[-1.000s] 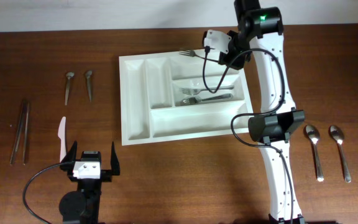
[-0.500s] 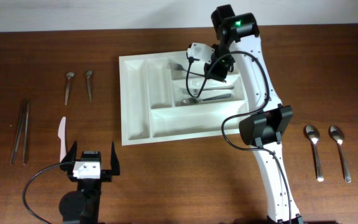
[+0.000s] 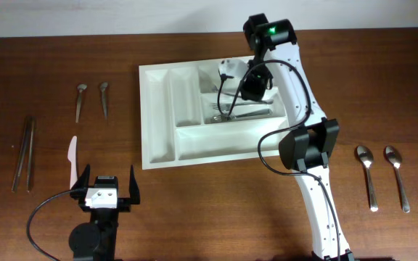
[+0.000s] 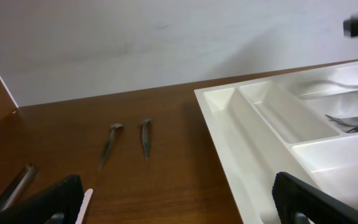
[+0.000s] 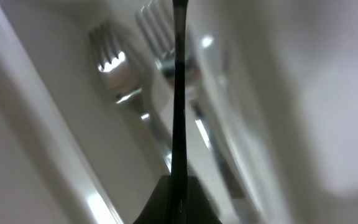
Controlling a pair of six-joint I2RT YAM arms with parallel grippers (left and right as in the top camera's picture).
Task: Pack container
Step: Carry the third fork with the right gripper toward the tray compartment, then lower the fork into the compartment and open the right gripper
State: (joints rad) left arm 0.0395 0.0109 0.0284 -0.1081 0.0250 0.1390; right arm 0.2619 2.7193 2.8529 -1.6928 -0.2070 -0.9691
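The container [image 3: 158, 148] is a big white cutlery tray at the table's middle; its near rim shows in the left wrist view [image 4: 229, 137]. Two forks [image 3: 239, 112] lie in a crosswise compartment and show in the right wrist view [image 5: 114, 62]. My right gripper [image 3: 232, 85] is low over that compartment, shut on a fork. In the right wrist view the fork's thin dark handle [image 5: 178, 93] runs up from the jaws [image 5: 178, 186] edge-on. My left gripper [image 3: 107, 190] is open and empty near the front edge, its fingers at the bottom corners of the left wrist view [image 4: 179, 211].
Two spoons [image 3: 91, 100] lie left of the tray, also in the left wrist view [image 4: 126, 142]. Chopsticks [image 3: 24, 154] and a white plastic knife [image 3: 71, 161] lie at the left. Two spoons [image 3: 383, 175] lie at the right.
My right gripper carried the fork from the tray's far right edge leftward and down into the tray, over the lying forks. The left arm has not moved.
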